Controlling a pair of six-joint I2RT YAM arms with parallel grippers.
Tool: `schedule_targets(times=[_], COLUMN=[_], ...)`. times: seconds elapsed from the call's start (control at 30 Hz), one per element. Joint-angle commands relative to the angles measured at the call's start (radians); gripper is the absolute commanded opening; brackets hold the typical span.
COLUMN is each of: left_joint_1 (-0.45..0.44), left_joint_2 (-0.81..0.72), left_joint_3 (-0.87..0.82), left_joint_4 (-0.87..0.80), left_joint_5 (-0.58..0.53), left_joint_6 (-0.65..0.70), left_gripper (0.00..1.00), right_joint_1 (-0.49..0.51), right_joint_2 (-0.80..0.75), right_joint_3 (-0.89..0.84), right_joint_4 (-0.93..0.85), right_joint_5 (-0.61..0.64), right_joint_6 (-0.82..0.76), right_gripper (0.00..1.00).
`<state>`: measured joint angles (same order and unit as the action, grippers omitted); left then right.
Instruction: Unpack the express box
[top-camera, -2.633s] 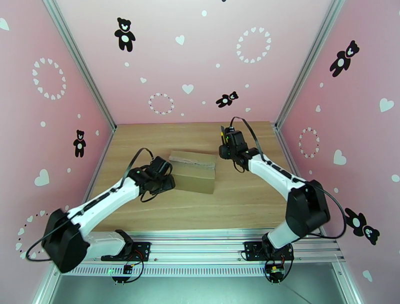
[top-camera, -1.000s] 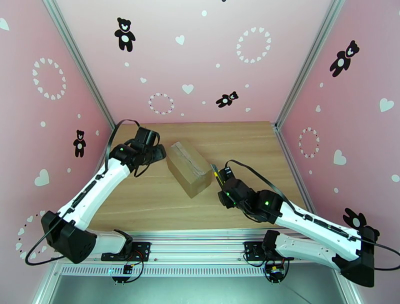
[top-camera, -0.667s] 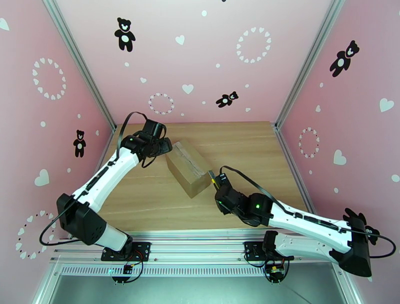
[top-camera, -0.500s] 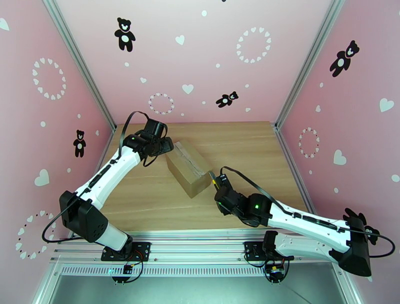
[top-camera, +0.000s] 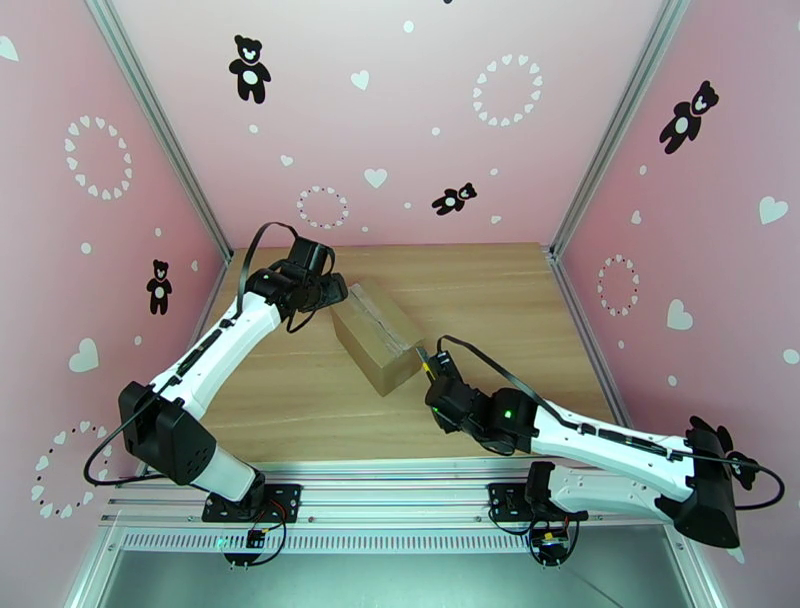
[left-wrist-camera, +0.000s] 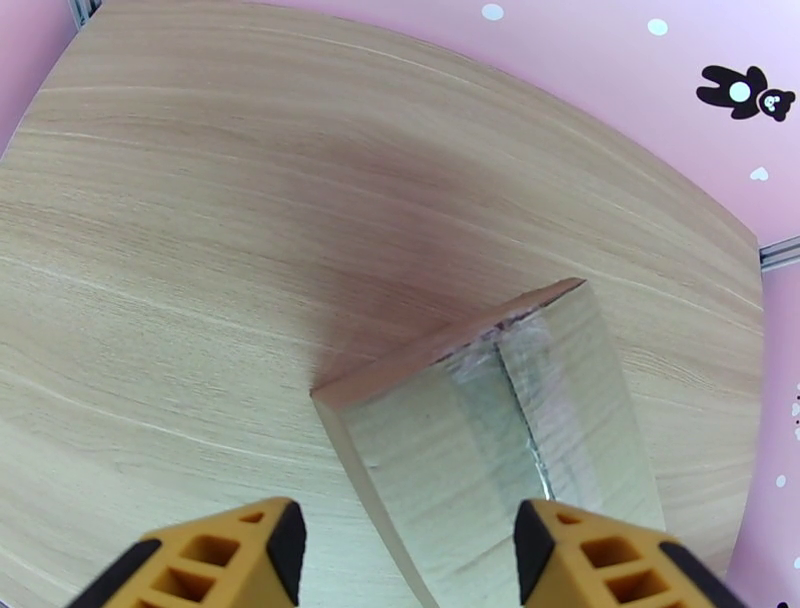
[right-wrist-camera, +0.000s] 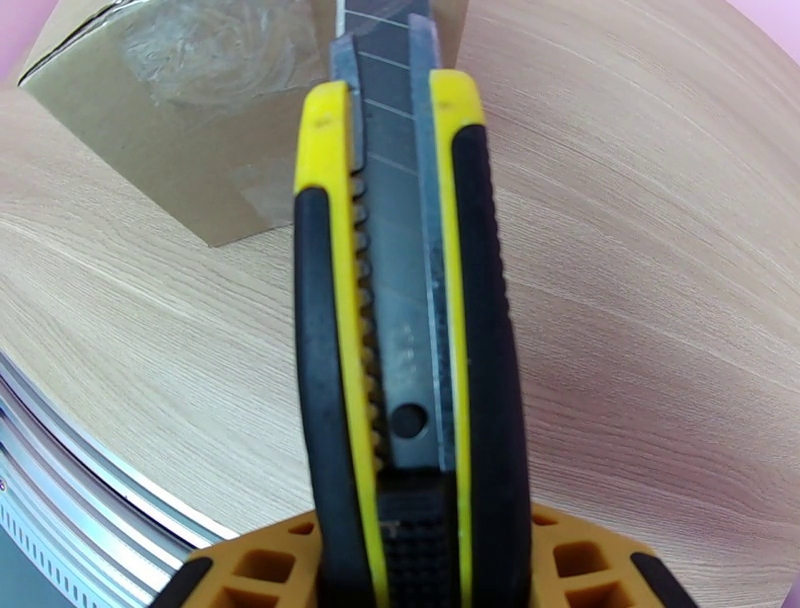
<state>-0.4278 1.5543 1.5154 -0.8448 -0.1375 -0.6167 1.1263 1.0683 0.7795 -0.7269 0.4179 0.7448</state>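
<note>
Top view: finds the box (top-camera: 378, 335) lying askew at the centre of the surface (top-camera: 300, 410), sealed, lid seam uncut. Places the left hand (top-camera: 335, 293) at the box's upper-left end and the right hand (top-camera: 437, 388) by its lower-right corner, clamped on a knife (top-camera: 426, 362) with the tip at or just short of the cardboard; cannot tell contact. Looks like the moment before the first cut. Risks shoving the unpinned box toward the upper left instead of slicing it.

Left wrist view: shows the left hand (left-wrist-camera: 405, 550) open, fingers (left-wrist-camera: 235, 555) spread along the bottom edge, the right one over the box (left-wrist-camera: 470, 440), the left one clear of the cardboard. Shows shiny tape (left-wrist-camera: 525, 400) running down the seam toward this hand. Warns of a blade drawn along that seam ending up against these fingers.

Right wrist view: shows the knife (right-wrist-camera: 400, 300) upright mid-frame, blade extended, its base gripped by the right hand (right-wrist-camera: 420, 560); box (right-wrist-camera: 180, 110) at upper left, blade tip cut off at the top edge in front of the box's end face. Risks gouging bare cardboard instead of tape, twisting the handle in the grip under side load, or harming the contents through too deep a plunge.
</note>
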Motion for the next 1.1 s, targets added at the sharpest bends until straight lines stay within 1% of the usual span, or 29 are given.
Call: schedule_targets(times=[0.0,1.07], left_joint_1=[0.001,0.001], left_joint_2=[0.01,0.004], left_joint_3=[0.017,0.008], left_joint_4=[0.021,0.029], left_joint_5=[0.021,0.029], left_joint_6=[0.0,-0.01], left_gripper=[0.62,0.61], right_joint_1=[0.007,0.006], right_joint_2=[0.016,0.024], right_joint_3=[0.014,0.056], right_joint_4=[0.013,0.006], right_joint_5=[0.022,0.047], right_joint_6=[0.003,-0.015], right_gripper=[0.0,0.0])
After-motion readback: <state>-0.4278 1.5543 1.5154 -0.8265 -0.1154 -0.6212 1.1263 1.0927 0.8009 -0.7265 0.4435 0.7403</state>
